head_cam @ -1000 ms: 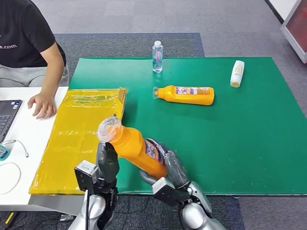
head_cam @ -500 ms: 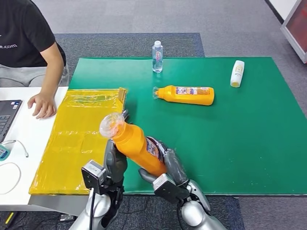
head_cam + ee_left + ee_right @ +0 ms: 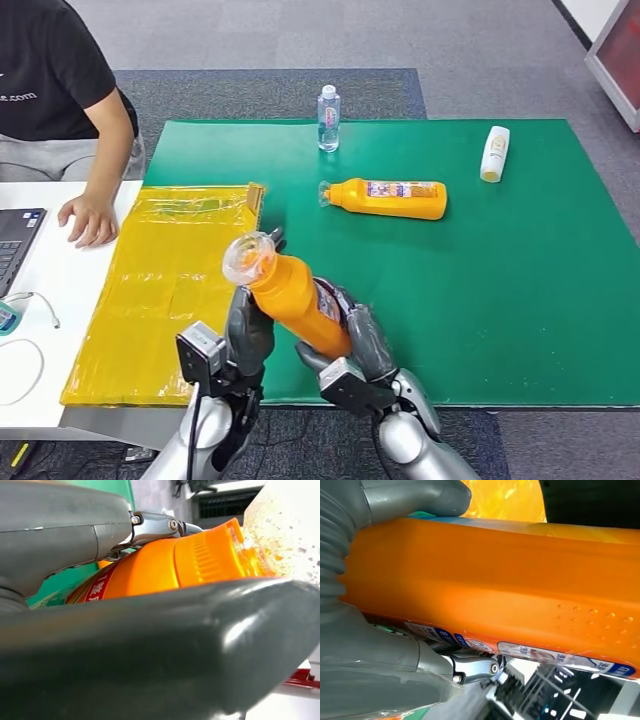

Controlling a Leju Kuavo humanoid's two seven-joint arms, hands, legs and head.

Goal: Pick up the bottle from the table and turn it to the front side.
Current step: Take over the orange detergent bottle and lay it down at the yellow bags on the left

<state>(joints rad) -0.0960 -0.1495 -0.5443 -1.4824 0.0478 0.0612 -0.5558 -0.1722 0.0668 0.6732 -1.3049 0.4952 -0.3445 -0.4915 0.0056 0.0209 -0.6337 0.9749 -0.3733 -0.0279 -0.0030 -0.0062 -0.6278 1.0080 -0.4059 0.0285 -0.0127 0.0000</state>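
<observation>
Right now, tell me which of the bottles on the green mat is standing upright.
The small clear water bottle at the mat's far edge. The orange bottle and the white bottle both lie on their sides.

Head camera looking forward and down from high over the green table (image 3: 490, 300), both wrist cameras sitting very close behind their hands, all three views sharing the orange bottle (image 3: 298, 300) (image 3: 158, 570) (image 3: 490, 585).

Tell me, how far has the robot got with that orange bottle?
Picked up: the orange bottle is off the green mat, tilted, cap toward the yellow sheet. In hand: the right robot hand grips its lower body, the left robot hand holds near the neck. Left: turning it; whether its front label faces forward yet, I can't tell.
</observation>
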